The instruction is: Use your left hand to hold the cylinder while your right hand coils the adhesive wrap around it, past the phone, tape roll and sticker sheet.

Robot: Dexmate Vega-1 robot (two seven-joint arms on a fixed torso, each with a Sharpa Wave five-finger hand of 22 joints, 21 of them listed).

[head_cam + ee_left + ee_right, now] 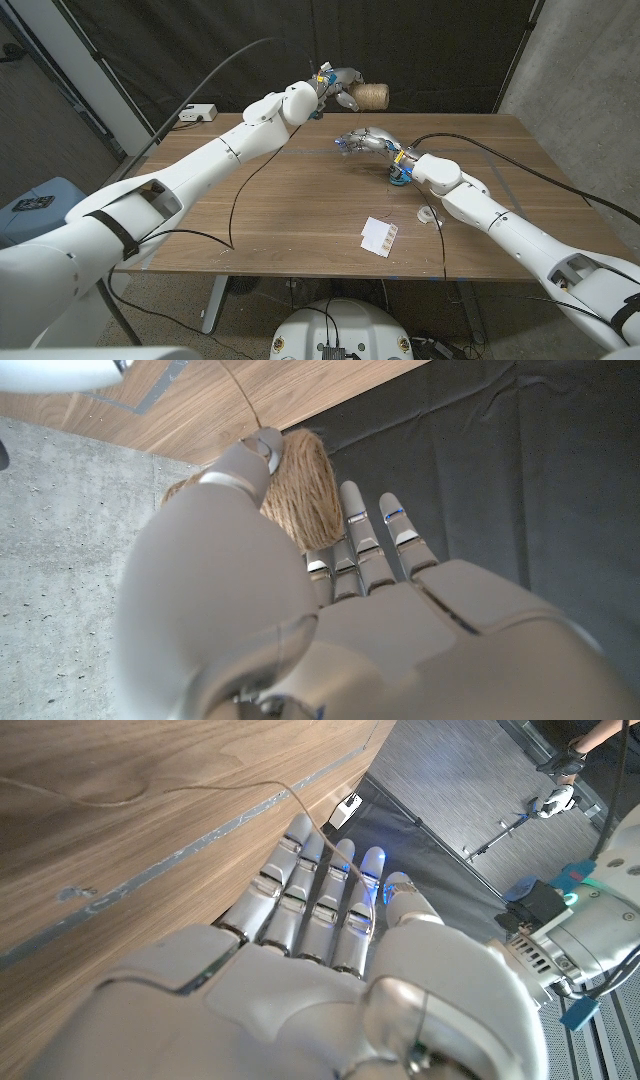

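Observation:
My left hand holds a cylinder wound with tan twine in the air beyond the table's far edge. In the left wrist view the thumb and fingers clamp the twine-wound cylinder. My right hand hovers over the far middle of the table, below and just short of the cylinder. A thin twine strand runs across the wood to the right hand's fingers, which lie close together, and it seems pinched beside the thumb.
A white sticker sheet lies near the front middle of the table. A small clear tape roll sits right of it, and a blue object under my right wrist. A white box stands at the far left corner.

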